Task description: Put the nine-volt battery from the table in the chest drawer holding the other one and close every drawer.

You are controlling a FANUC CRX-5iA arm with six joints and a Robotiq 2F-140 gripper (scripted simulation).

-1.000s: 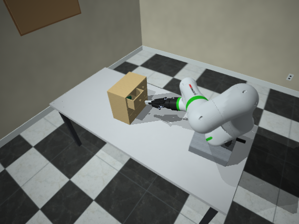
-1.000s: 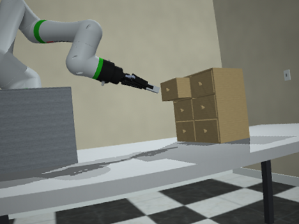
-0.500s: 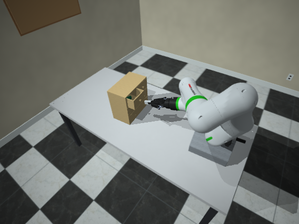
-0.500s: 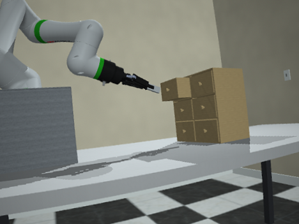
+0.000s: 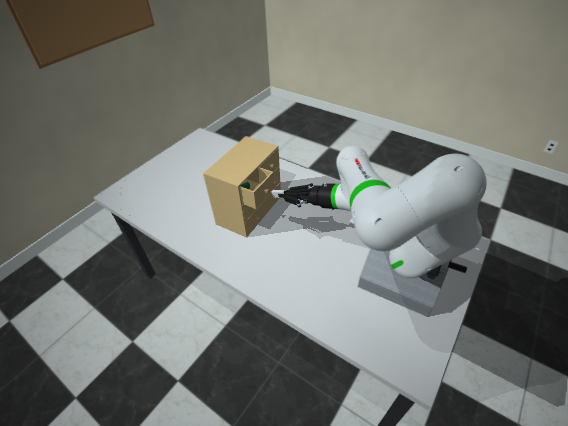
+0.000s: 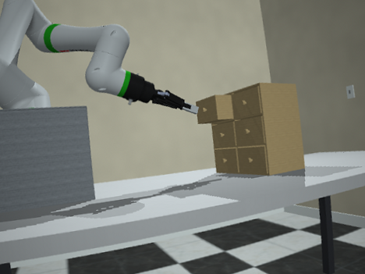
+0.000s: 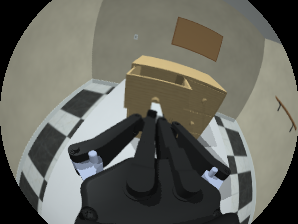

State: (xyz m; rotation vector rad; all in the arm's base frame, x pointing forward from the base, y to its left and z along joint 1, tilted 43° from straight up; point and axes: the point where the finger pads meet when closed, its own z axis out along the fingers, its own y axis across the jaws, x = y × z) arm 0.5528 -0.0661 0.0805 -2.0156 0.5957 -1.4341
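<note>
Gripper (image 6: 191, 108) clenched on nothing, tips at the front of the pulled-out top drawer (image 6: 214, 108) of the chest (image 5: 235, 192) near the table's far edge; battery not visible; only closing remains

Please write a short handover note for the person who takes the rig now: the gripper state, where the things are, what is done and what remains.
Gripper: shut, holding nothing, fingertips at the front of the open drawer.
Chest: upright on the table; six drawers in two columns.
Top drawer nearest the arm: pulled partly out, level; the other five look pushed in. The top view shows something dark green inside it; I cannot identify it.
Nine-volt battery from the table: placed, not visible in any view.
Left: push the open top drawer in.
</note>
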